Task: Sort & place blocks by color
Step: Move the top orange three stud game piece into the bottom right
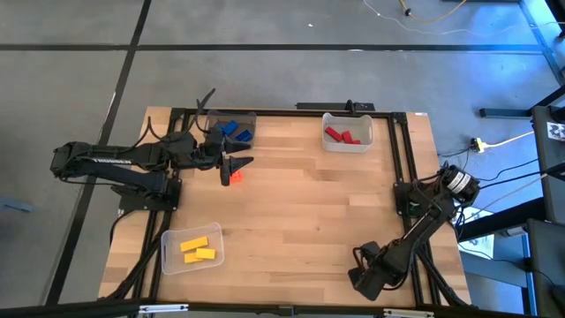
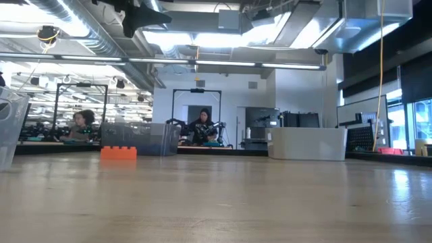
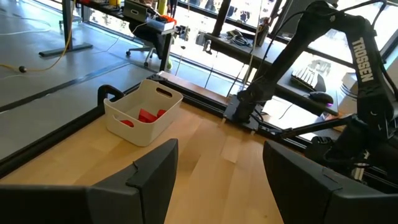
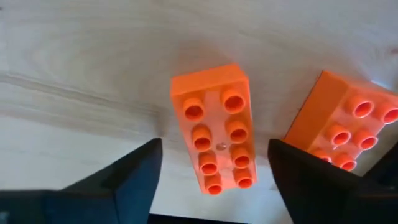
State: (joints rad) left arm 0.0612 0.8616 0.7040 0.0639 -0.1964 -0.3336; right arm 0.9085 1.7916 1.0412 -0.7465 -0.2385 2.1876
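Observation:
One orange block (image 1: pixel 235 176) lies flat on the table near the far left, also seen in the low view (image 2: pixel 118 152). My left gripper (image 1: pixel 234 165) hovers over it, open and pointing level toward the table's right (image 3: pixel 221 180). My right gripper (image 1: pixel 366 269) is at the near right corner, pointing down and open (image 4: pixel 214 180). Its fingers stand on either side of a second orange block (image 4: pixel 214 127), studs up on the wood, without touching it. A third orange block (image 4: pixel 339 127) lies beside that one. The high view hides both under the right gripper.
A bin with blue blocks (image 1: pixel 231 131) stands at the far left, just behind the left gripper. A bin with red blocks (image 1: pixel 346 132) is at the far middle-right (image 3: pixel 143 115). A bin with yellow blocks (image 1: pixel 192 249) sits near left. Bare wood fills the table's middle.

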